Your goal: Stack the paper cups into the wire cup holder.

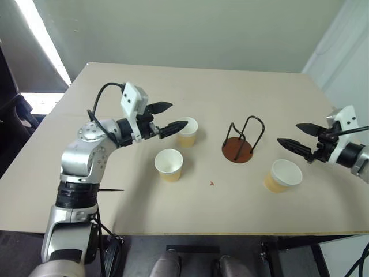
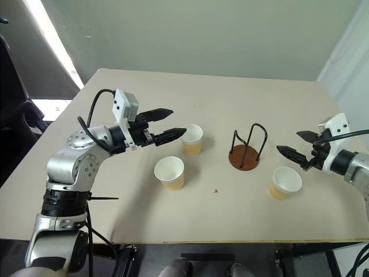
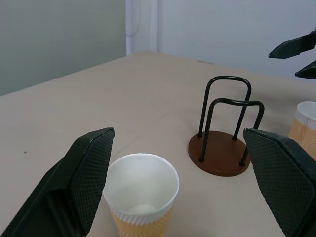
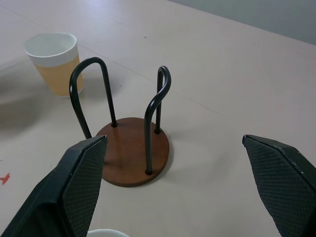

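Three tan paper cups stand upright on the table. One cup (image 1: 187, 131) is left of the wire cup holder (image 1: 237, 151), a second cup (image 1: 169, 165) is nearer the front edge, and a third cup (image 1: 283, 175) is front right of the holder. The holder, a brown disc with two black wire loops, is empty. My left gripper (image 1: 176, 115) is open above the table, its tips at the left side of the first cup (image 3: 140, 195), which lies between its fingers in the left wrist view. My right gripper (image 1: 288, 133) is open and empty, above and behind the third cup, facing the holder (image 4: 132, 150).
The beige table (image 1: 115, 190) has its front edge near me and its right edge just beyond my right arm. A small red mark (image 1: 212, 183) lies on the tabletop between the front cups. A pale wall runs behind the table.
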